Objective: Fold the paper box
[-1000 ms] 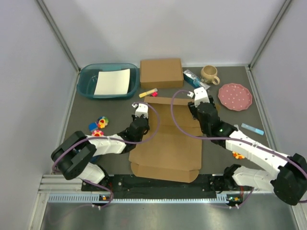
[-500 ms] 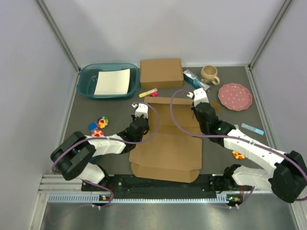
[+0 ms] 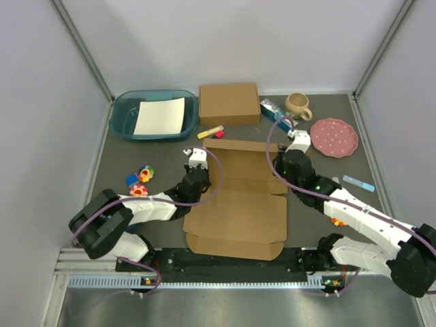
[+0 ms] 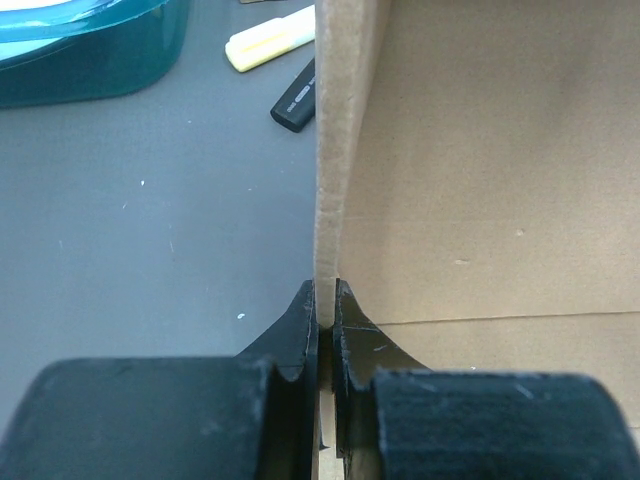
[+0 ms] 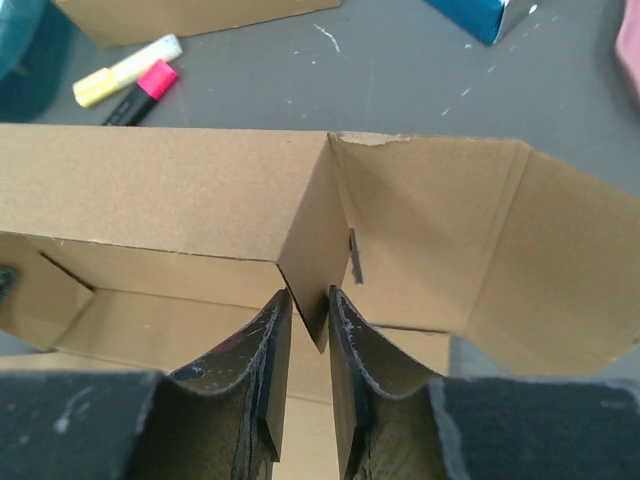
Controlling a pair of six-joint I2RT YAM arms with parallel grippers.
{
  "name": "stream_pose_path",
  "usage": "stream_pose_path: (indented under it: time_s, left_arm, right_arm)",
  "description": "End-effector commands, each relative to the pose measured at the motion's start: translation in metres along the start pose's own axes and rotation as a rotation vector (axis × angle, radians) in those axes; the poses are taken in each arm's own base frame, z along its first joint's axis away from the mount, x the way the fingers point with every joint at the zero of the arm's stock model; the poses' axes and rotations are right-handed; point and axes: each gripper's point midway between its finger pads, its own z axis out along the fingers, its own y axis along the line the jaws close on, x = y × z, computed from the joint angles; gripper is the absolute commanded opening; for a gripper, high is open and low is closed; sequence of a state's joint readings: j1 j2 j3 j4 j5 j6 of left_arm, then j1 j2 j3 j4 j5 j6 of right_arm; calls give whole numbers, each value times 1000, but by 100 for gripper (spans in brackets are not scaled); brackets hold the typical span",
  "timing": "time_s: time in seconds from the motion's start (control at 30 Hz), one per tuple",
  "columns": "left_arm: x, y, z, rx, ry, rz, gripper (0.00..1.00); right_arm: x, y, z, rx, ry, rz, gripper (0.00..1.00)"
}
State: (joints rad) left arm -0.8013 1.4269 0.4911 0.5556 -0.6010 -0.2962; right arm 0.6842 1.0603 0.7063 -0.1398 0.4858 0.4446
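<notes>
Brown cardboard paper box (image 3: 235,214) lies half-folded on the desk (image 3: 129,153), centre. Left hand (image 4: 325,305) clamped on its upright left wall; right hand (image 5: 303,310) slightly open around an inner flap at the far-right corner.

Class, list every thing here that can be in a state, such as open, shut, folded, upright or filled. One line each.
paper box: partly folded, far walls raised, near half flat.
left hand: shut on the paper box's left wall.
right hand: slightly open around a flap at the paper box's right corner.
small box: closed.
basin: holds a white sheet.
mug: upright.
plate: flat, nothing on it.
</notes>
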Motion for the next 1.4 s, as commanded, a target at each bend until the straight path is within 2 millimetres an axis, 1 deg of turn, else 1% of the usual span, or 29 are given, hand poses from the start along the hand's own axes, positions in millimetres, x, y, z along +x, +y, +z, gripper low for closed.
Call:
stream_pose_path:
  time_s: [0.0, 0.1, 0.13, 0.17, 0.2, 0.27, 0.3, 0.37, 0.4, 0.47, 0.5, 0.53, 0.6, 0.63, 0.7, 0.73, 0.8, 0.83, 0.9, 0.93, 0.97, 1.03, 1.13, 1.17, 1.2, 1.3, 1.33, 1.37]
  left_arm:
    - [12, 6, -6, -9, 30, -5, 0]
    - [13, 7, -6, -13, 32, -7, 0]
    - [13, 7, -6, -13, 33, -5, 0]
    - [14, 8, -6, -17, 34, -2, 0]
    - [14, 8, -6, -19, 35, -3, 0]
    - [14, 9, -6, -24, 37, 1, 0]
    - [14, 10, -6, -28, 39, 2, 0]
    - [13, 9, -6, -32, 45, 1, 0]
    - [15, 10, -5, -39, 52, 5, 0]
    - [13, 10, -4, -45, 55, 3, 0]
    - [16, 11, -5, -52, 67, 7, 0]
    - [15, 11, -5, -53, 66, 3, 0]
    - [15, 12, -5, -57, 72, 4, 0]
    - [15, 12, -5, -61, 73, 0, 0]
    - [15, 12, -6, -60, 74, -2, 0]
    - [14, 12, -6, -61, 77, -3, 0]
    - [13, 12, -7, -59, 76, -2, 0]
    - [13, 11, -7, -56, 75, -4, 0]
    - [12, 12, -8, -55, 74, -2, 0]
    - [13, 12, -7, -56, 76, 2, 0]
    - [12, 11, -7, -53, 72, 1, 0]
    - [13, 11, -8, -49, 76, 9, 0]
    - [15, 11, -8, -47, 80, 15, 0]
    - [15, 11, -8, -44, 79, 15, 0]
    - [14, 11, -8, -43, 77, 11, 0]
    - [15, 10, -9, -35, 82, 14, 0]
    - [16, 10, -9, -35, 83, 14, 0]
    - [15, 10, -8, -35, 83, 14, 0]
  right_arm:
    - [-6, 18, -6, -85, -28, 260, 22]
    - [-1, 19, -6, -98, -21, 278, 25]
    - [-1, 18, -7, -97, -23, 273, 29]
    - [-1, 16, -9, -94, -27, 265, 35]
    - [-1, 13, -10, -89, -28, 236, 49]
    - [-10, 7, -17, -71, -50, 207, 62]
    - [-5, -1, -20, -43, -30, 186, 70]
    - [-13, -9, -30, -24, -53, 178, 75]
    - [-10, -14, -34, -10, -43, 171, 77]
    - [-5, -22, -40, 8, -39, 174, 77]
    - [-6, -25, -45, 6, -50, 187, 78]
    - [6, -33, -47, 27, -26, 179, 78]
    - [15, -39, -52, 37, -17, 232, 78]
    - [31, -42, -51, 44, 13, 234, 77]
    - [44, -43, -50, 43, 35, 289, 77]
    - [56, -45, -50, 45, 59, 301, 76]
    - [68, -45, -48, 53, 84, 359, 75]
    - [79, -48, -47, 64, 105, 375, 75]
    - [86, -46, -44, 63, 112, 433, 73]
    - [95, -46, -43, 65, 129, 438, 73]
    - [94, -43, -41, 52, 122, 462, 73]
    - [98, -44, -38, 57, 127, 466, 72]
    - [103, -45, -32, 69, 126, 457, 72]
    - [108, -46, -29, 81, 140, 439, 71]
    - [107, -44, -26, 75, 132, 446, 71]
    - [113, -41, -17, 72, 134, 436, 70]
    - [116, -42, -15, 74, 136, 428, 69]
    - [115, -41, -13, 68, 128, 418, 66]
